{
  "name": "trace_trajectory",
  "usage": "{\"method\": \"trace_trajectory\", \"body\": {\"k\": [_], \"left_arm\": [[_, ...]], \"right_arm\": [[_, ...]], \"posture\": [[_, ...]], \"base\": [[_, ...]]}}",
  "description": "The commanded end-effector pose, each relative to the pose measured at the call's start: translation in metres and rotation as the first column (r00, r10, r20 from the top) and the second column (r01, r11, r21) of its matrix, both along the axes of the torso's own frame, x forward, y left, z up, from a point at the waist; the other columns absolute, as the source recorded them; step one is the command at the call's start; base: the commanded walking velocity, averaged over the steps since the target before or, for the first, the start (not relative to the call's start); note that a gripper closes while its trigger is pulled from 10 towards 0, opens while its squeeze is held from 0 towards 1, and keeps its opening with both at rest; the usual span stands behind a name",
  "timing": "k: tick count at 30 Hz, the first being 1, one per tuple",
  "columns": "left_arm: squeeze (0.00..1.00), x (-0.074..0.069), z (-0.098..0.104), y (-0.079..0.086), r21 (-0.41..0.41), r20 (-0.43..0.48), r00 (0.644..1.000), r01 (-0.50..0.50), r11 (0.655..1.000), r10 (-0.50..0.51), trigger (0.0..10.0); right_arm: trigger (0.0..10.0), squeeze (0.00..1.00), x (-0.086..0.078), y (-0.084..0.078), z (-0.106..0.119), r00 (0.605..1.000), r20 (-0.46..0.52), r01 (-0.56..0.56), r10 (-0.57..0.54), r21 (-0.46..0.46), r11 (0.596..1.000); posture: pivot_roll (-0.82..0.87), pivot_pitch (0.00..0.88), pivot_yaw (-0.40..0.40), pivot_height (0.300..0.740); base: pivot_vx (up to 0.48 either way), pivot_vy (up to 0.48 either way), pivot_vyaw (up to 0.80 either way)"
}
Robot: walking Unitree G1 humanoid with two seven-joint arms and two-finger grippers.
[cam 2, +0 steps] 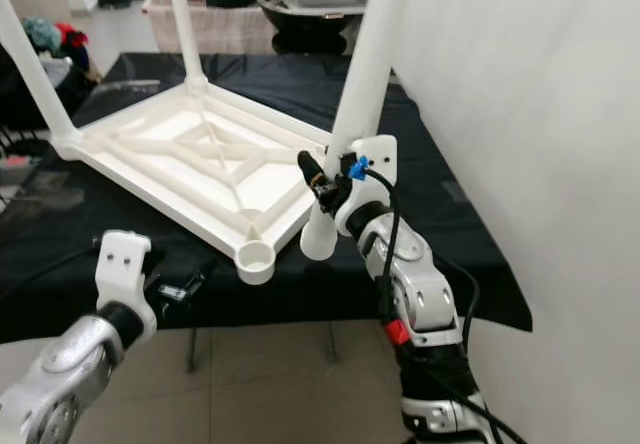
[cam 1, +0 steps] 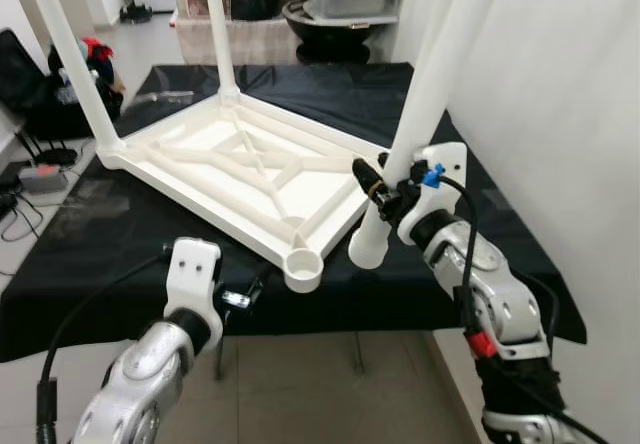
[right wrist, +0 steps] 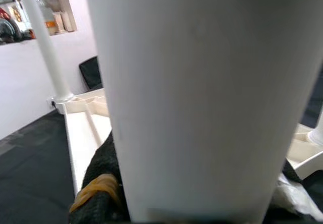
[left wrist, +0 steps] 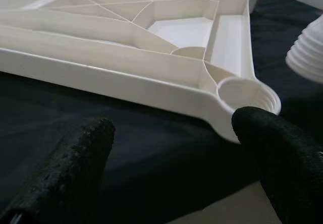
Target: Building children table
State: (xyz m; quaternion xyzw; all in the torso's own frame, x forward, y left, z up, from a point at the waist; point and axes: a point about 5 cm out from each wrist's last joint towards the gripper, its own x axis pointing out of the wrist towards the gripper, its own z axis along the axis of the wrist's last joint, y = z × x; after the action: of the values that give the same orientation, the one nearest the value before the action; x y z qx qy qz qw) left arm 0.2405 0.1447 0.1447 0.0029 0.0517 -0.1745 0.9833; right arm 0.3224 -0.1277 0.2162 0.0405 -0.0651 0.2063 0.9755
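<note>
Loose leg [cam 1: 420,104] top cut off by frame; right gripper [cam 1: 378,186] fingers closed around it — grip clear.

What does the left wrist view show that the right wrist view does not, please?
Left wrist view alone: the left hand, open, hovering over the black tablecloth just short of the empty corner socket, plus the ribbed threaded end of the loose table leg beside that socket.

Right wrist view alone: the right hand shut on that leg's smooth shaft at very close range, an already fitted leg standing upright, and a white wall behind.

Shared: the upside-down white tabletop with its ribbed underside, lying on the black cloth.
</note>
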Motion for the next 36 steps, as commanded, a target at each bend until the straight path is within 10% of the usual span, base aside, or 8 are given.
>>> {"method": "trace_trajectory", "body": {"k": [1,36], "left_arm": [[0.00,-0.001,-0.003,-0.002,0.026,-0.004,1.000,0.017,1.000,-0.017,10.0],[0.00,0.005,0.009,-0.002,0.024,0.115,0.991,-0.078,0.997,0.074,10.0]], "right_arm": [[10.0,0.00,0.000,-0.004,0.000,1.000,-0.004,0.022,-0.022,0.003,1.000],[10.0,0.00,-0.004,-0.009,0.017,0.999,0.032,0.032,-0.032,0.001,0.999]], "posture": [[-0.07,0.023,-0.020,0.740],[-0.07,0.049,-0.002,0.740]], "base": [[0.000,0.480,0.00],[0.208,0.014,-0.04]]}}
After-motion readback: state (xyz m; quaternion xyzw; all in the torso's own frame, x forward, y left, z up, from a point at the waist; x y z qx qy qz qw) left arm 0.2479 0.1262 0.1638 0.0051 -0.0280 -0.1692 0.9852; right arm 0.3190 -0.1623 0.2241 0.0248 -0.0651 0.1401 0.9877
